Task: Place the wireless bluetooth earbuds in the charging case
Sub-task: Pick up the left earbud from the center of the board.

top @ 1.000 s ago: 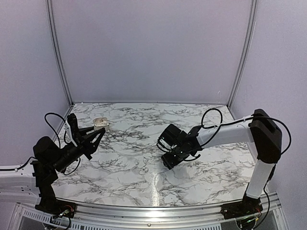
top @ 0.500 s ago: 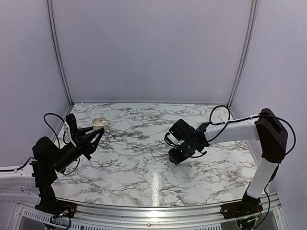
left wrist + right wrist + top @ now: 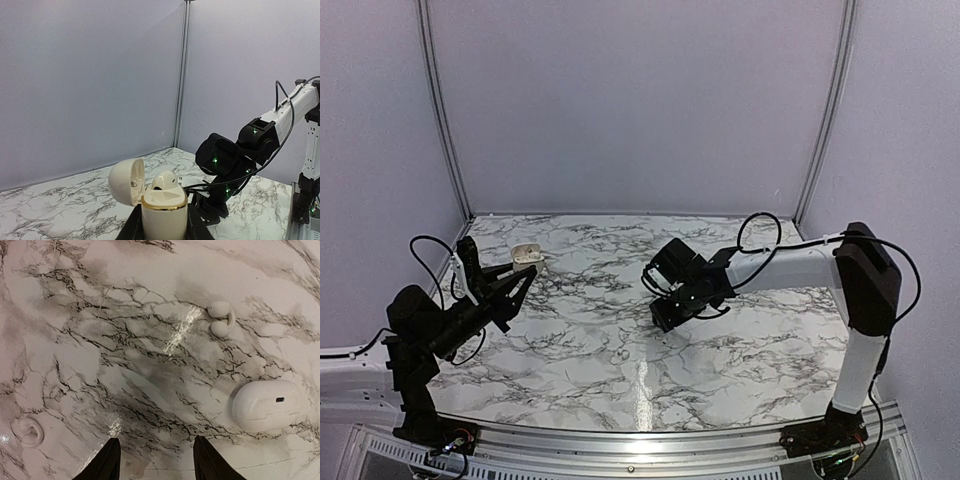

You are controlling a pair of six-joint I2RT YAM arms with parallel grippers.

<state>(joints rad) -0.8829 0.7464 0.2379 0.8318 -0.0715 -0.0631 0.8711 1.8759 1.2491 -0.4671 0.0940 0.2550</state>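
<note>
The left claw (image 3: 164, 230) is closed on the case (image 3: 164, 217). Its two dark fingers press on the lower sides of the white body. The case stands upright and is lifted above the surface (image 3: 100, 315), at the far left in the top view. The lid (image 3: 126, 181) is open and leans to the left on its hinge. A thin golden line runs around the mouth of the body. One earbud (image 3: 166, 180) sits in the mouth, and its rounded white top comes out above the rim. How deep it sits I cannot tell.

The right claw (image 3: 157, 462) hangs over the middle of the surface and points down. Its fingers stand moderately apart, with only bare marble between them, so it holds nothing. The second earbud (image 3: 221, 320) lies on the marble, beyond the claw and a little to the right, well apart from the fingers. It looks like two small white lobes joined by a curved piece.

Nearer to the right finger lies a white pebble-shaped thing (image 3: 265, 405), closed, with a small dark slot on its side. It is near the second earbud but does not touch it. Whether it is another case I cannot tell. At the left of the wrist view there is a small pale round piece (image 3: 30, 432), too unclear to name.
</note>
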